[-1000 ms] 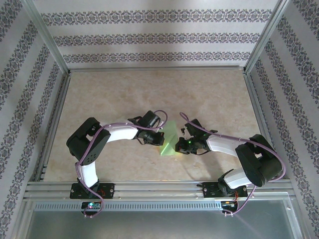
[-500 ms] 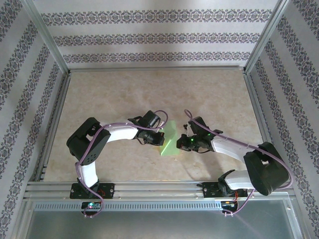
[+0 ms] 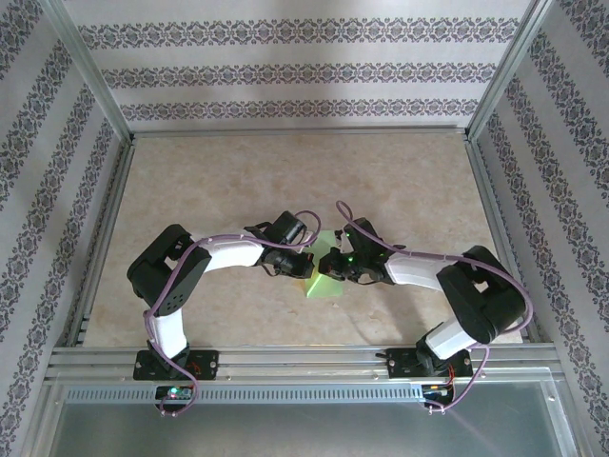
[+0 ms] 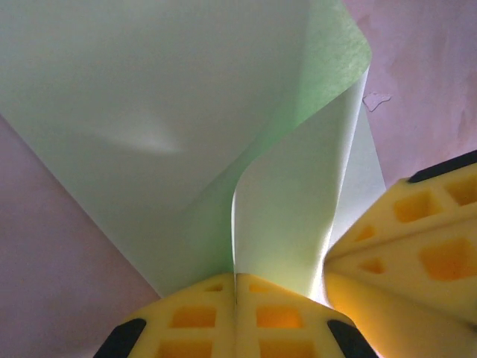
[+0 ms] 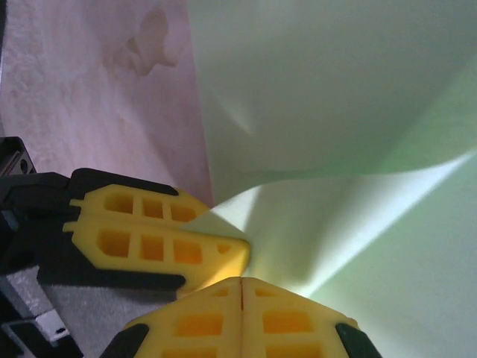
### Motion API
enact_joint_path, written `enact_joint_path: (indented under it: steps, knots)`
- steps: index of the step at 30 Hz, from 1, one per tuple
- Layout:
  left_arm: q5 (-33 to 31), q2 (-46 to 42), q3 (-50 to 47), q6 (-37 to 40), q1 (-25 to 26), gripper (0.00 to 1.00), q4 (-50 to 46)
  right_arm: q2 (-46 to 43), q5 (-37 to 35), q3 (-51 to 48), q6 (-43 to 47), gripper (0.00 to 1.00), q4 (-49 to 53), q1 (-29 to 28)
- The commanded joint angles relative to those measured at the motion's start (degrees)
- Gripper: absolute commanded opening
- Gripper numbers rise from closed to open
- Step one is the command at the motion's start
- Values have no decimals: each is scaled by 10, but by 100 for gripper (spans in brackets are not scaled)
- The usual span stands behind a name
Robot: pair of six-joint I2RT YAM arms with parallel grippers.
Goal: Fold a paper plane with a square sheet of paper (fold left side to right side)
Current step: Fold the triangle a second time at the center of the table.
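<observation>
Watching both wrist feeds, I see my left fingers (image 4: 195,321) pressed together, pinching a raised flap of the square sheet of paper (image 3: 326,284). My right fingers (image 5: 200,325) are pinched shut just beside them. The sheet lies on the tabletop (image 3: 285,181) between both arms, near its middle.

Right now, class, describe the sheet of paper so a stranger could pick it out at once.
On the beige table, look toward the middle. The square sheet of paper lies there, one part curled up where the left tool and right tool meet. Nothing else nearby is light green.
</observation>
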State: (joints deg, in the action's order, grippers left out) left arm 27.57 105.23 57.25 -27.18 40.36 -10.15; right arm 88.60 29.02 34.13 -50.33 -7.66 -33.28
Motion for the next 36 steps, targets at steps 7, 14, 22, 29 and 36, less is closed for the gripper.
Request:
enact_joint_path:
  steps: [7, 14, 22, 29, 36]
  knots:
    - [-15, 10, 7, 17, -8, 0, -36, 29, -9, 9, -3, 0, -26, -6]
    - [-18, 11, 5, 19, -8, 0, -40, 40, -23, 8, 6, 0, -9, -5]
    - [-20, 12, 6, 20, -8, 0, -43, 40, -32, -5, 10, 0, 4, -6]
    - [-23, 9, 8, 20, -8, 5, -44, 43, -41, -23, 10, 0, 10, -6]
    - [-30, -28, 12, 9, -10, 17, -45, 41, -48, -32, 12, 0, 15, -5]
